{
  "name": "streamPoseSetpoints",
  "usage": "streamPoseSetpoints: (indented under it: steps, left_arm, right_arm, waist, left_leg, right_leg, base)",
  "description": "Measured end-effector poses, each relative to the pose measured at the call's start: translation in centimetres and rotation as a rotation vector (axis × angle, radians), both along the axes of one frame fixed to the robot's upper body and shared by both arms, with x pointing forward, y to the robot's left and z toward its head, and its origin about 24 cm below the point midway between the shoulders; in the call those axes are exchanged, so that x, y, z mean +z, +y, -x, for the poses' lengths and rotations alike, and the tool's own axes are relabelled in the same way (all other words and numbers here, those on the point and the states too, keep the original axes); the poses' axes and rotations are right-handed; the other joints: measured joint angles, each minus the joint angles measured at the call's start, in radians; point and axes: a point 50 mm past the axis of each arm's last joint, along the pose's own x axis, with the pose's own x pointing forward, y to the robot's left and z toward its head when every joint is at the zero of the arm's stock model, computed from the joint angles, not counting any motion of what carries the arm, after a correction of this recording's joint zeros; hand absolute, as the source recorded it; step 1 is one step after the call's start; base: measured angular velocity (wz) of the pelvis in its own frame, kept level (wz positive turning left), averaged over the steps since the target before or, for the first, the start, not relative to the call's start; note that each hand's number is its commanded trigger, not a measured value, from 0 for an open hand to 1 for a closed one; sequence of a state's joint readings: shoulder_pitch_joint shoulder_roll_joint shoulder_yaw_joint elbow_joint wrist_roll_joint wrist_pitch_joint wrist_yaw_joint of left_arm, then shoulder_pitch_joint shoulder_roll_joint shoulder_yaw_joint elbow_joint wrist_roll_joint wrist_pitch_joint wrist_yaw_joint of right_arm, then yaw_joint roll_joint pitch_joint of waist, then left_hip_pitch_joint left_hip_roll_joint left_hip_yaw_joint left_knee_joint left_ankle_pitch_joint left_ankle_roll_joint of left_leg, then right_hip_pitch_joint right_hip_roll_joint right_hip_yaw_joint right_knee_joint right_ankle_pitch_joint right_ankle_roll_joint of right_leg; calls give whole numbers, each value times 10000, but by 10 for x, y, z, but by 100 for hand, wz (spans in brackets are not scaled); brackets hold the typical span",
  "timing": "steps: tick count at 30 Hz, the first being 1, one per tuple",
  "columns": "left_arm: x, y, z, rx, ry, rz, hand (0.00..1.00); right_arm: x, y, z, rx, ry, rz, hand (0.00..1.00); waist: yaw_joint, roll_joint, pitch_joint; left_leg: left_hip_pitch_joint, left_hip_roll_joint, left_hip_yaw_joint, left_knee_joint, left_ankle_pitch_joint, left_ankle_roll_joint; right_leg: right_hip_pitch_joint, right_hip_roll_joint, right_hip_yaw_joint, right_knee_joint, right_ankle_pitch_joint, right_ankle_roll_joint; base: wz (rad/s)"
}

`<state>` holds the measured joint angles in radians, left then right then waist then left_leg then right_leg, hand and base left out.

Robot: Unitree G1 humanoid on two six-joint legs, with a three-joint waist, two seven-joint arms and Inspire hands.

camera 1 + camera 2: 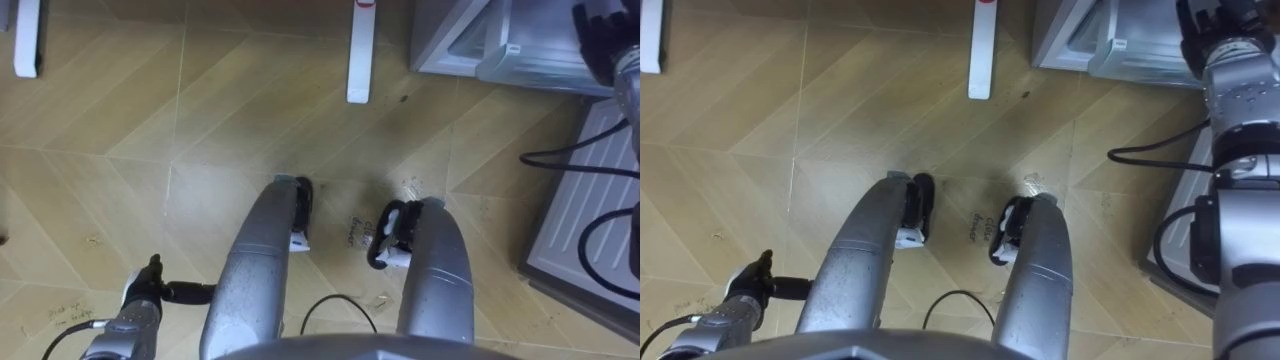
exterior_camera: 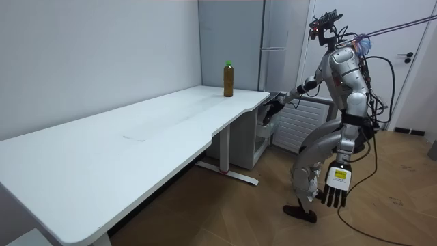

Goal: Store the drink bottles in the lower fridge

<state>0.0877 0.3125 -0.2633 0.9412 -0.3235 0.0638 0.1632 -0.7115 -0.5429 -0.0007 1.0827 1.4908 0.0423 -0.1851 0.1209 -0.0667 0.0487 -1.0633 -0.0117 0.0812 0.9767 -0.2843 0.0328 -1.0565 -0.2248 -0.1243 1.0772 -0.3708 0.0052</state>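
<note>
Standing between the white desk (image 2: 136, 137) and the lower fridge (image 1: 450, 45), the robot has its knees bent and its right arm stretched to the fridge's front, which looks open. The right hand (image 1: 603, 35) sits at the edge of that opening, at the pulled-out clear drawer, with the door already open to the side. Whether its fingers are hooked on anything I cannot tell. The left hand (image 2: 336, 186) hangs by the knee with fingers straight and released, holding nothing, which suits an arm kept clear while the other works at the drawer.

The 1 drink in sight, a bottle (image 2: 229, 80) of amber liquid with a green cap, stands on the desk's far corner, near the fridge and apart from both hands. It is upright: long axis vertical, cap pointing at the ceiling, base flat on the desktop. Placed there, it looks reachable with a turn toward the desk, and its upright stance favours a grasp round the body from the side. By my reading, the carrying step has not begun.
</note>
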Motion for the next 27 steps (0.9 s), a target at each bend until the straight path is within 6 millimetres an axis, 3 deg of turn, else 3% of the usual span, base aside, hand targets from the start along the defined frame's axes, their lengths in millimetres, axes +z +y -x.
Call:
streamPoseSetpoints:
  steps: [6, 18, 27]
  left_arm:
    - [1, 5, 2, -263, 116, -20, 0]
    - [-3, 3, 18, -485, 624, 370, 0]
    - [-4, 6, 20, -520, 730, 731, 0]
  right_arm:
    - [-6, -1, 3, 108, 157, 132, 0]
    - [-48, -10, 33, 103, 1358, 214, 0]
    - [-71, -14, 55, 472, 2101, 662, 0]
  waist:
    - [8, 0, 0]
    - [507, 102, 9]
    - [445, 185, 12]
  left_leg:
    - [172, 12, -18, -7, -18, 2]
    - [1691, 232, -135, -542, -185, -45]
    - [2953, 177, -149, -1371, -153, 18]
  right_leg:
    - [203, 57, 18, -46, 6, 9]
    - [1915, 382, -164, -993, 74, 133]
    - [3266, 413, -308, -1951, 166, 212]
  base:
    - [0]
    - [-5]
    - [0]
